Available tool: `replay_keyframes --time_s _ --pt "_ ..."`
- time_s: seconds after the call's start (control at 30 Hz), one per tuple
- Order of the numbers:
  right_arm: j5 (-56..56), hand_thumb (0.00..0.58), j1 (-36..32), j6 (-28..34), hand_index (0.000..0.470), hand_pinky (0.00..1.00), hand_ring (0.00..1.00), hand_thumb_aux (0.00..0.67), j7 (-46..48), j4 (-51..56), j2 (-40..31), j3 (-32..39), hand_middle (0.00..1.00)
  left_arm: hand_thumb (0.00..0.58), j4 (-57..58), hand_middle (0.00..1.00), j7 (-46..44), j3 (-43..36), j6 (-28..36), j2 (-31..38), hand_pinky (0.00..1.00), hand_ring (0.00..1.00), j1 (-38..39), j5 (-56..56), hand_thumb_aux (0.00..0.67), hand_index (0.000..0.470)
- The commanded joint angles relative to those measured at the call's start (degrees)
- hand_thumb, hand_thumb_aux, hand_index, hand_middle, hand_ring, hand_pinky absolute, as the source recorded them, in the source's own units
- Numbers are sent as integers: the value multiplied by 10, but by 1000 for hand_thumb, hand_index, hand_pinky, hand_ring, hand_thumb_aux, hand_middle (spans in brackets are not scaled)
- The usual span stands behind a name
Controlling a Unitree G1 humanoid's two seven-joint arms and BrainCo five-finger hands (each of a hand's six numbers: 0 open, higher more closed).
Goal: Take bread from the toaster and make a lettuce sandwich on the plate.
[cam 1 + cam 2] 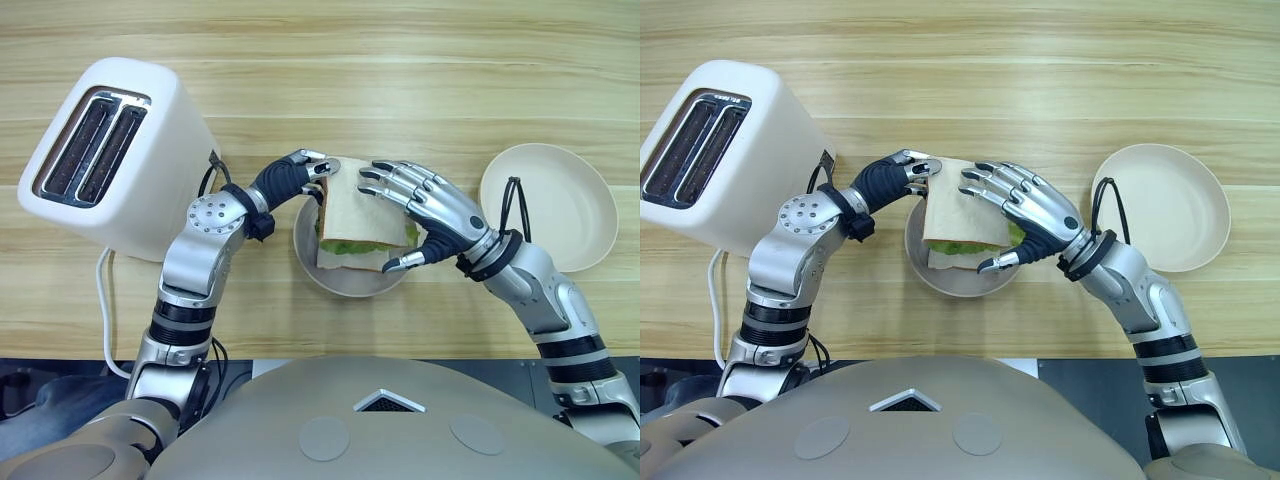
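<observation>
A sandwich sits on the grey plate (345, 289) at the table's middle: a bottom slice (345, 263), green lettuce (350, 246) and a white top bread slice (350, 215). My left hand (295, 172) is curled on the top slice's back left corner, pinching it. My right hand (430, 200) lies over the slice's right side, fingers spread flat on top and the thumb by the sandwich's front right edge. The cream toaster (150, 140) stands tilted at the left, and both its slots look empty.
A second, empty cream plate (560, 200) lies at the right, just beyond my right wrist. The toaster's white cord (103, 300) runs down to the table's front edge. Bare wooden tabletop stretches across the back.
</observation>
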Motion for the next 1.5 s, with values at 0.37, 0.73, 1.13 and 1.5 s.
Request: replay_keyframes --time_s 0.37,0.73,1.13,1.5 --pt "-37 0 20 -7 0 0 0 0 -7 9 -13 16 0 580 48 529 11 -61 -44 40 529 529 17 50 670 470" --pt "-95 0 28 -25 0 0 0 0 32 46 -44 90 0 580 87 525 20 -72 -89 45 525 525 20 80 670 470" --pt "-130 0 -17 -8 0 0 0 0 21 109 -58 134 0 0 -16 0 181 -74 -219 72 0 0 -1 300 0 0" --pt "-57 0 -5 32 0 0 0 0 20 31 -33 111 0 0 -124 0 392 -75 -355 73 0 0 73 584 0 0"
